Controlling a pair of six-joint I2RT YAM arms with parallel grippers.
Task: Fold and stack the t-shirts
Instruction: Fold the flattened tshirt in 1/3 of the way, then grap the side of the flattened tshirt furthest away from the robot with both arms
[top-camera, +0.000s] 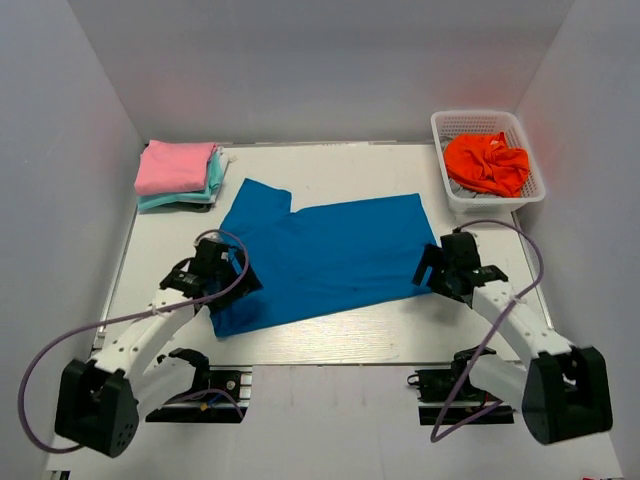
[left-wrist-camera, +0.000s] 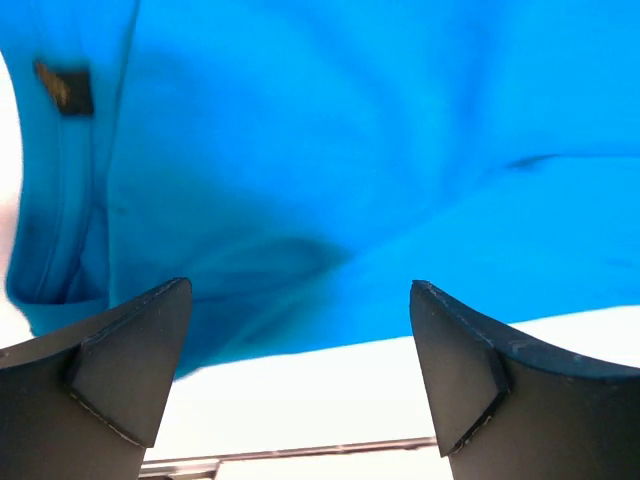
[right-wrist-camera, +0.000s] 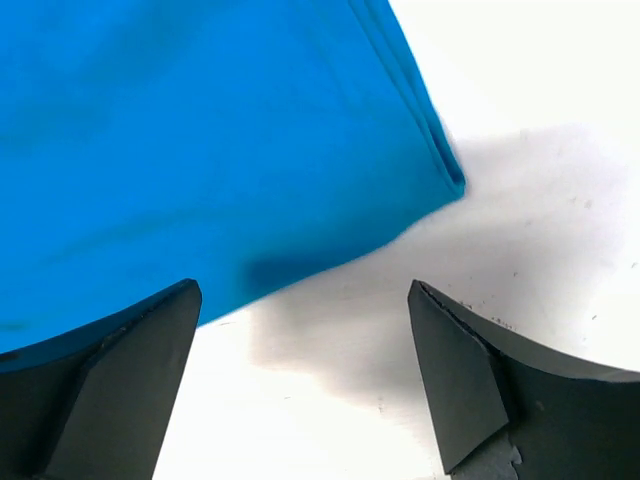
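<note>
A bright blue t-shirt (top-camera: 320, 255) lies folded lengthwise across the middle of the table. My left gripper (top-camera: 228, 278) hovers at its near left end, jaws wide open and empty, blue cloth (left-wrist-camera: 330, 170) just beyond the fingertips. At the shirt's near right corner (right-wrist-camera: 440, 180) my right gripper (top-camera: 430, 268) is open too, with bare table between its fingers. A pink t-shirt (top-camera: 175, 165) lies folded on a pale teal one (top-camera: 212, 185) at the back left. An orange-red t-shirt (top-camera: 487, 163) sits crumpled in the basket.
The white lattice basket (top-camera: 452, 195) stands at the back right corner of the table. Grey walls close in the table at the back and both sides. Purple cables loop from both arms near the front edge (top-camera: 330, 362).
</note>
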